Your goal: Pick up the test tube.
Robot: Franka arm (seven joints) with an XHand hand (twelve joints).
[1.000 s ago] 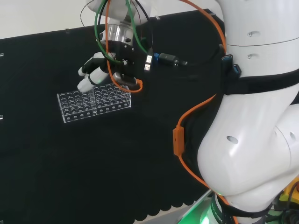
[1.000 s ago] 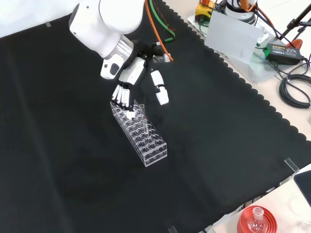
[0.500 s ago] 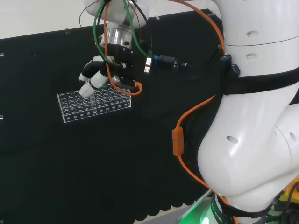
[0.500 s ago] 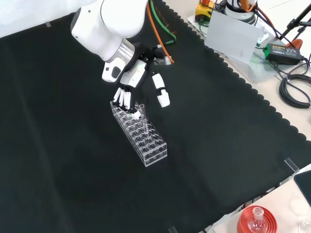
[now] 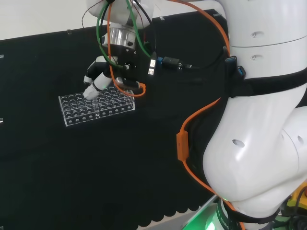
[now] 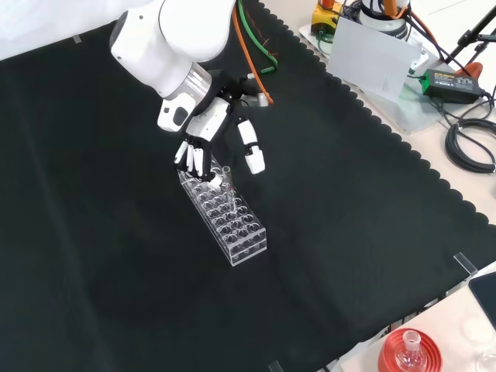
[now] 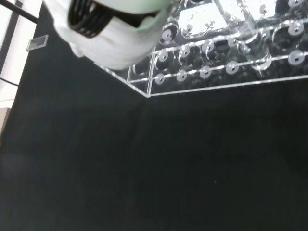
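A clear plastic rack (image 6: 230, 219) with many round wells lies on the black cloth, and it also appears in the head view as the rack (image 5: 96, 108). One clear test tube (image 6: 225, 173) stands upright near the middle of the rack's length; in the head view the tube (image 5: 98, 102) is faint. The hand (image 6: 203, 133) hovers just above the rack, fingers pointing down at the wells and the thumb (image 6: 250, 152) spread apart to the side. Nothing is held between them. In the head view the hand (image 5: 98, 78) sits over the rack's far edge. The wrist view has the rack (image 7: 226, 67) close under a blurred white part of the hand (image 7: 115, 33).
Beyond the cloth's scalloped edge in the front view, a red ribbed stand (image 6: 409, 354) with a flask sits at the lower right. A grey plate (image 6: 370, 56), a black box (image 6: 448, 81) and cables (image 6: 469, 143) lie at the upper right. Orange and green cables (image 5: 111, 57) hang near the wrist.
The hand has kept about the same height and shifted a little along the rack's end. The test tube and rack have not moved.
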